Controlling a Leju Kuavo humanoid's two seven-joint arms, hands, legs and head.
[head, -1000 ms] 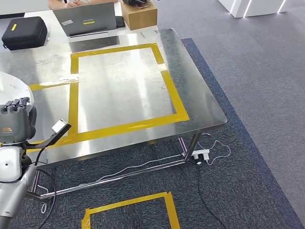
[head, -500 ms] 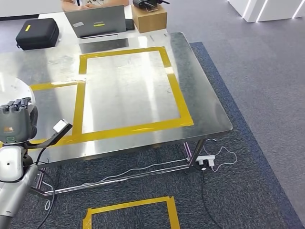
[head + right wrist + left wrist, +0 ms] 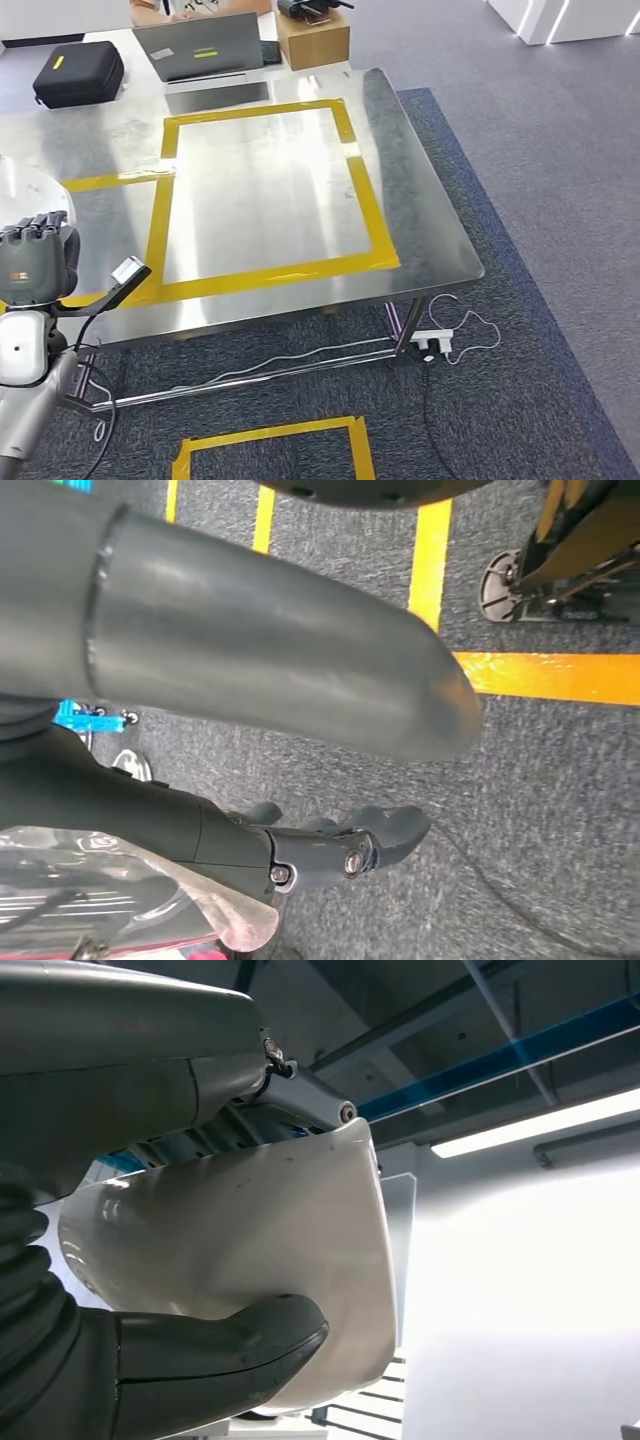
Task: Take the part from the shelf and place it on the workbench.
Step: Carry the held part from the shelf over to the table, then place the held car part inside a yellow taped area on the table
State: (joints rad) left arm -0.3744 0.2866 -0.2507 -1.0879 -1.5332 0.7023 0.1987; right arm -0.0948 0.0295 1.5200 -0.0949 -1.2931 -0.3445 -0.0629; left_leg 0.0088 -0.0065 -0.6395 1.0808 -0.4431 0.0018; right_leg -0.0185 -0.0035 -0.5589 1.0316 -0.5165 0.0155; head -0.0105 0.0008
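Observation:
The part (image 3: pixel 26 185) is a white curved shell, seen at the far left of the head view just above my left hand (image 3: pixel 34 265). In the left wrist view the part (image 3: pixel 249 1230) sits between the thick thumb (image 3: pixel 226 1345) and the fingers above it, so my left hand grips it. The hand holds it over the near left corner of the steel workbench (image 3: pixel 423 230), which carries a yellow tape rectangle (image 3: pixel 377 225). My right hand (image 3: pixel 249 660) hangs over the grey carpet with its fingers (image 3: pixel 355 845) apart and nothing in them.
At the workbench's far edge stand a black case (image 3: pixel 75 72), a laptop (image 3: pixel 200 45) and a cardboard box (image 3: pixel 313 38); a person sits behind them. A power strip (image 3: pixel 434 342) and cables lie under the bench. A yellow tape square (image 3: pixel 272 445) marks the carpet.
The whole picture has shifted a little as the camera moved. My left hand keeps the same hold on the white part at the bench's near left corner.

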